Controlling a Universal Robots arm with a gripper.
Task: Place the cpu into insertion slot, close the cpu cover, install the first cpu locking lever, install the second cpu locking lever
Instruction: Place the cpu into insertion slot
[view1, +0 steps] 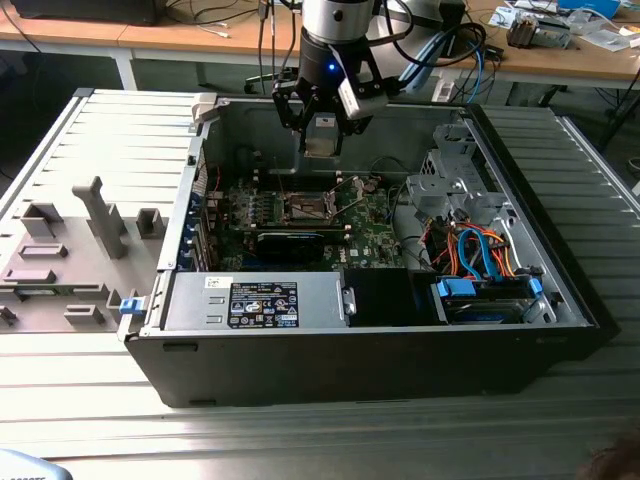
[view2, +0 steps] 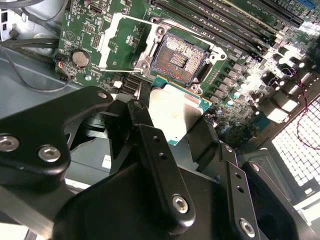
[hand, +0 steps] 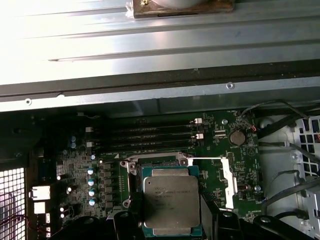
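My gripper (view1: 321, 136) hangs over the open computer case, shut on the cpu (view1: 320, 140), a flat square chip with a dull silver top. In both wrist views the cpu (view2: 172, 112) (hand: 170, 200) sits between the black fingers (view2: 150, 145), held above the board. The insertion slot (view2: 180, 59) (view1: 305, 207) is a square black socket with a silver rim on the green circuit board, and it lies open just past the chip. The cpu (hand: 170, 200) hides most of the insertion slot (hand: 157, 162) in the first wrist view. The cpu cover (hand: 225, 177) (view2: 117, 42), a thin silver frame, stands swung open beside the socket.
A silver black-labelled power-supply box (view1: 262, 303) lies along the case's front edge, with a long black expansion card (view1: 290, 243) behind it. A drive cage and coloured cables (view1: 480, 262) are at the exterior view's right. Memory slots (hand: 145, 135) run beside the socket. A grey fixture tray (view1: 70, 250) sits outside the case.
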